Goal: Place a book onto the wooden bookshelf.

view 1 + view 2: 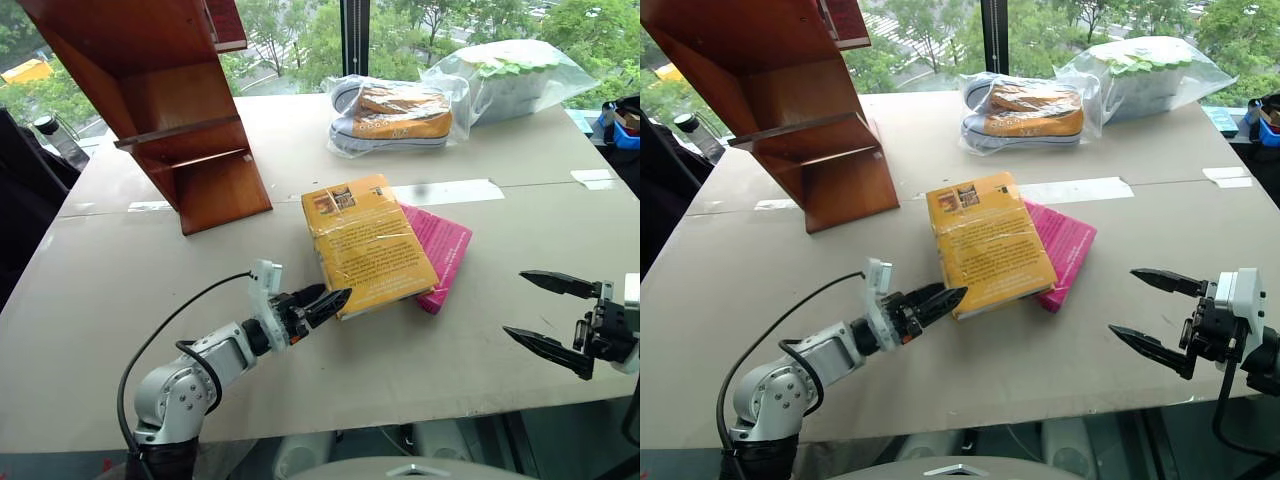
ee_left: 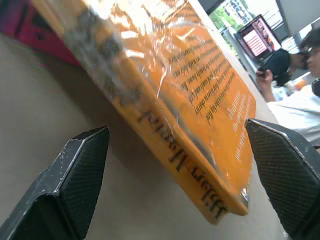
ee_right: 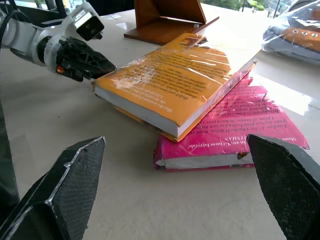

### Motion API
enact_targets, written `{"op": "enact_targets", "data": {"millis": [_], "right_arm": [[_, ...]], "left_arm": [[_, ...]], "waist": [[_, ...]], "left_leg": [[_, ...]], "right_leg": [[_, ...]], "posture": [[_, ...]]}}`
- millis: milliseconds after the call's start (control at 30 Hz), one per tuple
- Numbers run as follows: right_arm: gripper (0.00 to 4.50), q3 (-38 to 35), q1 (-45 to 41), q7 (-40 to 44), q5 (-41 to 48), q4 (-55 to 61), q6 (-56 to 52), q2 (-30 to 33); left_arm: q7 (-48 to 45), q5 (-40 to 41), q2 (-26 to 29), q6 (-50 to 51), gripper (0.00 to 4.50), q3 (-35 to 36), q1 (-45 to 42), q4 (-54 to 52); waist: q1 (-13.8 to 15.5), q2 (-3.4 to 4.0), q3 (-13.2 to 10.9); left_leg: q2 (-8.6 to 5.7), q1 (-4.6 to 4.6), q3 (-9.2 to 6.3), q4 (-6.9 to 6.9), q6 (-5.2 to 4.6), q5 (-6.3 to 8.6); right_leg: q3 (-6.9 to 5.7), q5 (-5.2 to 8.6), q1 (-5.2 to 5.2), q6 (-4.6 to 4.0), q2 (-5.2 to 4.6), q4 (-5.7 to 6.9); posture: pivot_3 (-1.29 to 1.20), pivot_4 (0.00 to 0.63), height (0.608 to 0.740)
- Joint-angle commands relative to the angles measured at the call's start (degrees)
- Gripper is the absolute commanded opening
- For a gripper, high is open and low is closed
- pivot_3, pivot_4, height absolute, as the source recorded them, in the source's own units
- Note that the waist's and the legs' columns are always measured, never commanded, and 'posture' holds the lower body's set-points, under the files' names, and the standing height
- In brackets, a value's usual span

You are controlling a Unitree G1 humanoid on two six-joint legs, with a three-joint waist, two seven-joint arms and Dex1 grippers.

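The thick yellow-orange book (image 1: 368, 245) lies flat mid-table, overlapping a thinner magenta-pink book (image 1: 442, 252). My left gripper (image 1: 335, 298) is low over the table at the book's near left corner. It is open: in the left wrist view the spine (image 2: 185, 170) with its dark lettering sits between the two spread fingers (image 2: 80, 170), and I cannot tell if either one touches it. My right gripper (image 1: 514, 303) hovers open and empty right of both books, pointing toward them. The wooden bookshelf (image 1: 170, 100) stands at the far left of the table, reddish-brown with slanted sides.
A bagged pair of sneakers (image 1: 395, 115) and a bagged white-and-green bundle (image 1: 510, 70) lie at the table's far side. A strip of white tape (image 1: 445, 192) runs behind the books. A seated person (image 2: 300, 100) appears beyond the table in the left wrist view.
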State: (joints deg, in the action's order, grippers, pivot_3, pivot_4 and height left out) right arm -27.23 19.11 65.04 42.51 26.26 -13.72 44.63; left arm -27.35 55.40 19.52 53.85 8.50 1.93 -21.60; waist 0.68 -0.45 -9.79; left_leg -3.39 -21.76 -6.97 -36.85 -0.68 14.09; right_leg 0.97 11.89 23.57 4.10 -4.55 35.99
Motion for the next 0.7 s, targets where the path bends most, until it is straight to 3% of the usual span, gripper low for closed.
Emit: {"op": "enact_targets", "data": {"millis": [33,333,467,633,700], "right_arm": [[4.50,-2.3,0.8,-1.8,1.7,4.3,-0.6,-0.4],[4.50,-3.7,0.7,-1.7,2.3,4.6,-1.2,0.4],[4.50,-3.3,-0.1,-2.4,2.3,5.4,-2.0,0.6],[4.50,-2.6,-1.3,-3.8,2.5,6.6,-3.3,0.8],[4.50,-2.0,-2.2,-4.4,2.5,6.9,-3.9,0.8]], "left_arm": [[4.5,9.0,-1.2,7.8,4.45,2.4,-3.1,3.7],[8.5,17.4,-5.1,18.0,4.45,3.3,-16.4,18.6],[9.7,18.4,-6.6,19.3,3.21,3.8,-18.3,21.2],[12.3,23.2,-7.3,19.5,0.64,6.4,-18.8,20.0],[13.2,26.1,-6.8,19.2,0.01,7.2,-18.9,17.0]], "waist": [[0.2,-0.01,0.0],[0.2,-0.02,0.0],[0.0,-0.02,0.0],[0.1,-0.03,0.0],[0.1,-0.06,0.0]], "left_leg": [[0.00,-0.01,0.01,-0.04,0.00,0.00],[-0.15,-0.07,0.06,-0.40,0.00,0.00],[-0.14,-0.08,0.06,-0.37,0.00,0.00],[-0.12,-0.09,-0.02,-0.37,0.00,0.00],[-0.12,-0.08,-0.03,-0.37,0.00,0.00]], "right_leg": [[-0.05,0.02,-0.01,-0.05,0.00,0.01],[-0.07,0.02,-0.17,-0.06,-0.04,0.02],[0.02,-0.01,-0.11,-0.01,-0.04,0.02],[0.07,0.02,-0.10,-0.07,-0.05,0.02],[0.08,0.02,-0.09,-0.07,-0.05,0.02]], "posture": [[0.00,0.150,0.740],[0.00,0.150,0.740],[0.00,0.150,0.740],[0.00,0.150,0.740],[0.00,0.150,0.740]]}}
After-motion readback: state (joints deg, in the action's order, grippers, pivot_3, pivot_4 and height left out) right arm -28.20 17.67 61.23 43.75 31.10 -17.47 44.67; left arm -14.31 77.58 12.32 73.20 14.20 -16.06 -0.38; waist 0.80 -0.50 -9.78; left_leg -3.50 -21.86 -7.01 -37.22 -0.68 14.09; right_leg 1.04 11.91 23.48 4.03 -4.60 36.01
